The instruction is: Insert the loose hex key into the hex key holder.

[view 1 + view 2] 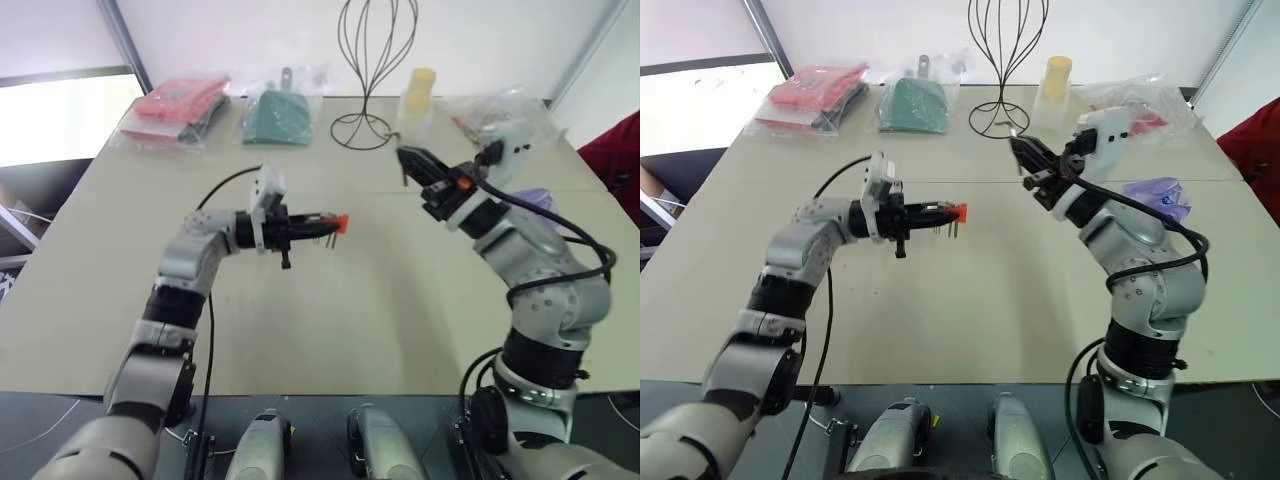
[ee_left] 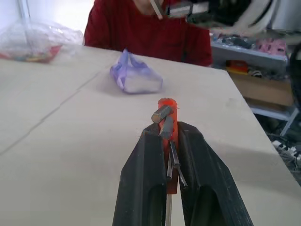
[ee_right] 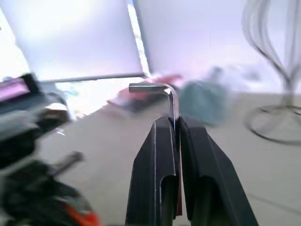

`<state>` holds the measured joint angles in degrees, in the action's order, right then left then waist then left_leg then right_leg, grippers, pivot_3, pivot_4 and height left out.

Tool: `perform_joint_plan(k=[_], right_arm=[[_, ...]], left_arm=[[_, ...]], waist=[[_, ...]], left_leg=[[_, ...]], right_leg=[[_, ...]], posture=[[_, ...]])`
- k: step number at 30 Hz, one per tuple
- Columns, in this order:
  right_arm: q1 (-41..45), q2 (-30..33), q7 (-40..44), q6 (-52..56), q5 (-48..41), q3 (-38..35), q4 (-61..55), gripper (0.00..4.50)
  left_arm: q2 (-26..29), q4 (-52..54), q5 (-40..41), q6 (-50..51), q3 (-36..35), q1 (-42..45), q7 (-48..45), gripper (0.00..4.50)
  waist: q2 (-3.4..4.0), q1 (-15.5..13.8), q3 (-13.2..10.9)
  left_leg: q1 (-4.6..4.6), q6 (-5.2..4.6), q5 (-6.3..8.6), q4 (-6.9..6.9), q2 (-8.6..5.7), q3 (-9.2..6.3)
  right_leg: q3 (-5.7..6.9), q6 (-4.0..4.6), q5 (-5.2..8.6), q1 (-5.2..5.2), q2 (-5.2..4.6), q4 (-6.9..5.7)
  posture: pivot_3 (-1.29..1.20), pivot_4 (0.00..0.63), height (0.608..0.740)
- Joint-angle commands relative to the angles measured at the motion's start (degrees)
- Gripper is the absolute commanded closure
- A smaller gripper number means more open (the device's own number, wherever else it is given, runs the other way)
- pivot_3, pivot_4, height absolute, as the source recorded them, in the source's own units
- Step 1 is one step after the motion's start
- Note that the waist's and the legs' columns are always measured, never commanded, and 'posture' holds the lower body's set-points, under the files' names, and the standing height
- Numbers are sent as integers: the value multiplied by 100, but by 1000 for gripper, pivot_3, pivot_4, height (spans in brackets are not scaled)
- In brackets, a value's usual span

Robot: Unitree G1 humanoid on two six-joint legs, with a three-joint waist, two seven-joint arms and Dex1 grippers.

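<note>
Grippers both raised over table (image 1: 330, 320): left gripper (image 1: 318, 224) clamped on hex key holder (image 1: 340, 222), right gripper (image 3: 177, 123) pinching loose hex key (image 3: 162, 92), apparently well apart.

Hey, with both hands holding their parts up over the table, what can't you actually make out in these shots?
- Empty slot in the hex key holder: left wrist view, the left hand fingers cover its sides.
- Loose hex key: its long leg is hidden between the right hand fingers.
- Bag contents: head views, too small behind plastic.
</note>
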<state>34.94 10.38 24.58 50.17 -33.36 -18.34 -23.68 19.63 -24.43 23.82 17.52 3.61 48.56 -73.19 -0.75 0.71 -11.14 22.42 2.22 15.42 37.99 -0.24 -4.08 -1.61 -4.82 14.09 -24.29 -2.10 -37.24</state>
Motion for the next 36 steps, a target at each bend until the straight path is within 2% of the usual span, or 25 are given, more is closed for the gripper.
perform_joint_plan(k=[1,9,21,32,36], right_arm=[[121,-325,-224,-379,-338,104,-195,4457],[-30,-489,-477,-756,-439,483,-186,4457],[-299,-261,-596,-964,-517,647,-146,4457],[-253,-252,-785,-1057,-679,679,-160,4457],[-260,-227,-828,-1070,-734,704,-165,4457]], left_arm=[[-189,-410,156,-35,-117,516,-209,4500],[-421,-905,102,-264,-181,952,-374,4500],[-572,-698,278,-126,-489,1010,-184,4500],[-504,-792,-241,-588,-54,716,-397,4500],[-617,-768,-109,-502,-144,750,-340,4500]], waist=[[0,2,0],[0,47,0],[0,42,0],[0,40,0],[0,38,0]], left_leg=[[1,0,0,0,-3,2],[0,0,0,-7,-18,11],[1,0,0,-8,-17,11],[1,0,0,-8,-17,10],[1,0,0,-8,-16,10]], right_leg=[[0,0,0,0,-6,0],[3,-1,0,-7,-28,-2],[3,-1,0,-10,-27,-3],[3,-1,0,-10,-27,-2],[3,-1,0,-10,-27,-2]], posture=[[0,150,740],[0,150,740],[0,150,740],[0,150,740],[0,150,740]])
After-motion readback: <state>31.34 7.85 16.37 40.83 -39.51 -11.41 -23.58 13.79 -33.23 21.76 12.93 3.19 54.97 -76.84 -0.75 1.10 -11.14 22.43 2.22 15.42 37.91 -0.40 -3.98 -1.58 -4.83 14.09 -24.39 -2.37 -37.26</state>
